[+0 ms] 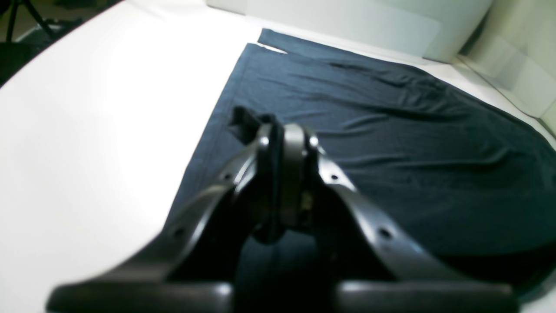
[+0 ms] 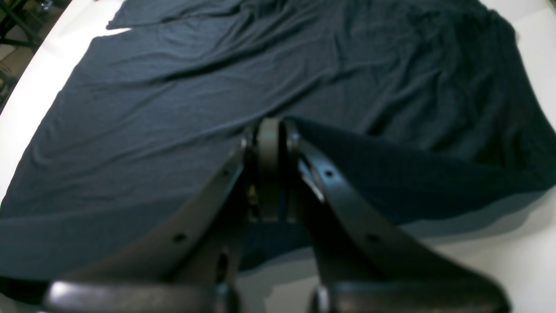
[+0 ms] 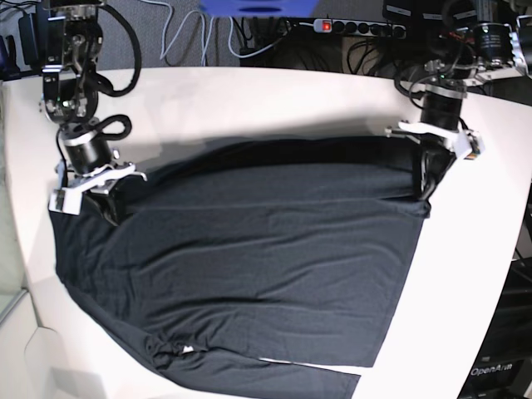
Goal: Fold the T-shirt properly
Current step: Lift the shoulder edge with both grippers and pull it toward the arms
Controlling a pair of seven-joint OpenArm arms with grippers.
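The black T-shirt [image 3: 249,266] lies spread across the white table [image 3: 249,100], its neck with a small white tag [image 3: 184,349] toward the near edge and a sleeve [image 3: 291,378] along the front. My left gripper [image 3: 427,198] is shut on the shirt's far right edge; a pinch of fabric [image 1: 245,121] shows at its fingertips [image 1: 284,134]. At the far left edge, my right gripper [image 3: 116,208] is shut on the cloth too, and a lifted fold [image 2: 391,174] rises to its tips [image 2: 270,126]. The shirt's edge between both grippers is raised and casts a dark band.
Cables and a power strip [image 3: 357,27] run behind the table's far edge. White panels [image 1: 347,21] stand past the shirt in the left wrist view. Bare table shows to the right [image 3: 474,274] and along the far side.
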